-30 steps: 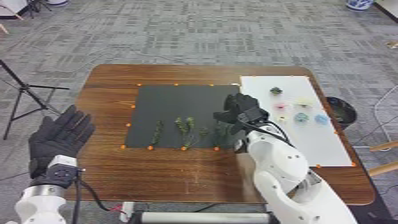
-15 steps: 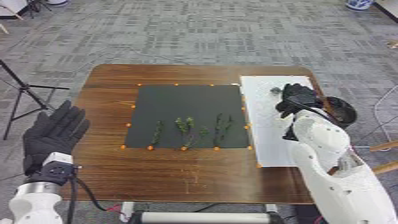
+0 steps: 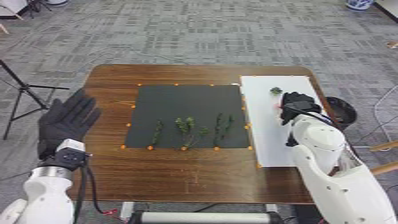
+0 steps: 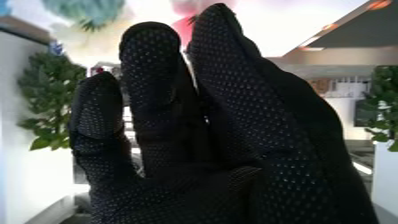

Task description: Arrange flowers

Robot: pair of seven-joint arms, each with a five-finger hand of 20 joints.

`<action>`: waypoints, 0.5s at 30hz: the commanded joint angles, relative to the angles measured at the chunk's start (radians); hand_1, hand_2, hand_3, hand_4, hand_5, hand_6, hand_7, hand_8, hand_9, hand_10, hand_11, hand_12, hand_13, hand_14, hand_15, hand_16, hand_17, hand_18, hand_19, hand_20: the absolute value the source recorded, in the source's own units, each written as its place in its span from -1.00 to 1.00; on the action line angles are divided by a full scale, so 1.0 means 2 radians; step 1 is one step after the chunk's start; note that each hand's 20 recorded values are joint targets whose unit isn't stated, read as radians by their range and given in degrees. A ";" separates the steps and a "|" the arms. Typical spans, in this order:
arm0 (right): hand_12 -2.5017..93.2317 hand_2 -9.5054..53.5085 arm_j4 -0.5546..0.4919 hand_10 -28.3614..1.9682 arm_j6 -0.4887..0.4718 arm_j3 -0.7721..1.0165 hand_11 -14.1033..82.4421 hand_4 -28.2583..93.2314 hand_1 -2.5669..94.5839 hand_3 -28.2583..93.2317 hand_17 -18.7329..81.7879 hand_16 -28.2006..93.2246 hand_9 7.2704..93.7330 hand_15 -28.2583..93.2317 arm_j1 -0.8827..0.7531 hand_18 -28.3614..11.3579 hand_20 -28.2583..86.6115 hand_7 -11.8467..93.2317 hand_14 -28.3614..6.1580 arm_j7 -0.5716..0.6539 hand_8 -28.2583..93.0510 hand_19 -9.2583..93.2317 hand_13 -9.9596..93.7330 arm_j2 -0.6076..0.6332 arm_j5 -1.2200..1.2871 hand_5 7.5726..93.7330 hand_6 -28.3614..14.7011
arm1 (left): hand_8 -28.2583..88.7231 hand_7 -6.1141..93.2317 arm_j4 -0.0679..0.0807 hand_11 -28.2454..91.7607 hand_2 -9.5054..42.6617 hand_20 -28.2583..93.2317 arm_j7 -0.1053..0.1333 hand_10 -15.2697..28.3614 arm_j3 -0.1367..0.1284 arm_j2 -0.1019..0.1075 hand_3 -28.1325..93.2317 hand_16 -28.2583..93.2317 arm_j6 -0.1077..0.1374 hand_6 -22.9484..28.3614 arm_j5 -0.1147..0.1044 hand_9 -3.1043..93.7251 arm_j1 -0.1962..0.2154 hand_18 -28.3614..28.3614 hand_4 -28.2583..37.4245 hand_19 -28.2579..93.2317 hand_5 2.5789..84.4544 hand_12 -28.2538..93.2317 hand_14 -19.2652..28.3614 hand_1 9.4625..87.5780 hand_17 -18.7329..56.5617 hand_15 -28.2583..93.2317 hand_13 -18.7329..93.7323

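Foremost, bearings, with twelve o'clock taken as the table's far edge. Item: pink flower (image 3: 276, 106), laid on the white board (image 3: 266, 150), just beside the right hand (image 3: 300, 102) at nine o'clock. By the right hand it is most nearly reached; the left hand (image 3: 67, 120) is set well apart, across the table (image 3: 160, 175) toward nine. A short move toward nine, then a lowering, is judged to be called for if this bloom is wanted.

Long axis: none can be made out for the pink flower, its outline being partly covered. By contrast, the green sprigs (image 3: 185, 131) on the dark mat (image 3: 178, 97) are laid roughly from twelve to six, at about eight o'clock from the right hand.

Hands: right, part open, fingers curled, with nothing seen to be gripped; left, open, fingers extended.

Appearance: petals pale pink, deepened to a stronger pink in part. Neighbouring stock: blue flower (image 4: 84, 9), ruffled, green at its base; cream flower (image 4: 89, 37), softly layered; dark green bloom (image 3: 276, 90), compact, at eleven o'clock from the right hand. Risk, as judged: adjoining petals could be caught or crushed.
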 commanded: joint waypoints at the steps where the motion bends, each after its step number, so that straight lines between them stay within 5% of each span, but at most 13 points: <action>1: -0.70 -1.00 0.010 0.11 -0.036 -0.012 -0.53 -1.00 0.34 0.55 0.10 0.14 0.10 0.34 -0.001 -0.77 0.11 -0.57 0.34 -0.008 -0.72 0.84 0.51 -0.010 -0.011 0.23 0.16 | -0.68 -0.67 0.002 -0.21 0.07 -0.41 -0.003 0.31 0.018 0.004 0.61 -0.65 0.007 0.20 0.009 -0.20 -0.026 0.49 -1.00 0.11 0.05 -0.43 0.27 -0.54 -0.65 -0.19 -0.18; 5: -0.70 -1.00 0.021 0.11 -0.027 -0.013 -0.53 -1.00 0.35 0.54 0.10 0.14 0.10 0.34 -0.005 -0.76 0.12 -0.57 0.36 -0.003 -0.72 0.84 0.51 -0.012 -0.010 0.22 0.16 | -0.68 -0.67 0.002 -0.21 0.07 -0.41 -0.006 0.32 0.019 0.003 0.61 -0.64 0.008 0.20 0.009 -0.21 -0.027 0.49 -1.00 0.11 0.05 -0.43 0.30 -0.54 -0.65 -0.18 -0.18; 8: -0.68 -1.00 0.031 0.11 0.023 -0.019 -0.51 -1.00 0.35 0.50 0.11 0.14 0.14 0.34 -0.014 -0.75 0.13 -0.55 0.37 -0.006 -0.72 0.84 0.52 -0.010 -0.025 0.26 0.20 | -0.68 -0.66 0.001 -0.20 0.07 -0.41 -0.006 0.33 0.016 0.002 0.61 -0.63 0.010 0.22 0.007 -0.22 -0.023 0.50 -1.00 0.12 0.04 -0.42 0.37 -0.55 -0.66 -0.15 -0.18; 13: -0.61 -1.00 0.053 0.26 0.083 -0.018 -0.45 -1.00 0.35 0.52 0.17 0.13 0.45 0.37 -0.023 -0.72 0.16 -0.42 0.39 -0.008 -0.56 0.87 0.62 -0.007 -0.035 0.54 0.30 | -0.68 -0.66 0.001 -0.19 0.07 -0.41 -0.006 0.34 0.016 -0.003 0.61 -0.62 0.011 0.23 0.007 -0.23 -0.023 0.51 -1.00 0.12 0.03 -0.42 0.39 -0.55 -0.67 -0.15 -0.19; 15: -0.41 -1.00 0.053 0.35 0.100 -0.015 -0.56 -1.00 0.39 0.49 0.20 0.14 0.60 0.38 -0.028 -0.71 0.17 -0.36 0.39 -0.007 -0.49 0.88 0.65 -0.007 -0.036 0.64 0.33 | -0.68 -0.65 0.001 -0.19 0.07 -0.41 -0.006 0.35 0.014 -0.004 0.61 -0.62 0.010 0.23 0.007 -0.23 -0.020 0.51 -1.00 0.12 0.03 -0.42 0.39 -0.55 -0.67 -0.14 -0.18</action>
